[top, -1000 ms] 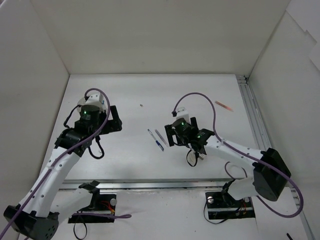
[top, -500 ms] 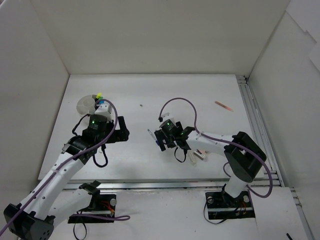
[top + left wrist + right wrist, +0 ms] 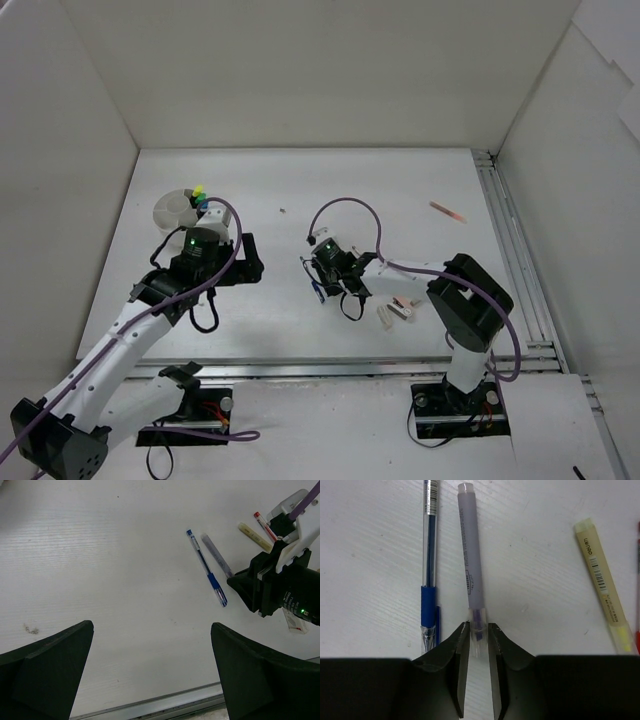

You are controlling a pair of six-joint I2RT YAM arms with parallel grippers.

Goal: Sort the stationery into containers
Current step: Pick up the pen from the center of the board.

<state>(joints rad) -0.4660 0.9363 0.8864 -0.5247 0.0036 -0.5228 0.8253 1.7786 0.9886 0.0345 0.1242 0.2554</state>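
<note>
My right gripper (image 3: 478,630) is shut on the clear cap end of a thin grey-purple pen (image 3: 470,555) that lies on the table. A blue pen (image 3: 429,555) lies just left of it, parallel. In the left wrist view the same two pens, blue (image 3: 206,566) and grey (image 3: 216,555), lie in front of the right gripper (image 3: 250,587). My left gripper (image 3: 151,626) hovers open over bare table, holding nothing. The round white container (image 3: 183,211) stands at the far left with highlighters (image 3: 200,192) in it, behind the left gripper (image 3: 248,262).
A beige stick (image 3: 602,585) and a red stick (image 3: 265,524) lie right of the pens. Small eraser blocks (image 3: 395,312) sit near the right arm. Another red stick (image 3: 447,211) lies far right, near the metal rail (image 3: 505,240). White walls enclose the table.
The right gripper has moved left onto the grey pen and closed on its end. The left arm has shifted right and nearer, uncovering the white container.
</note>
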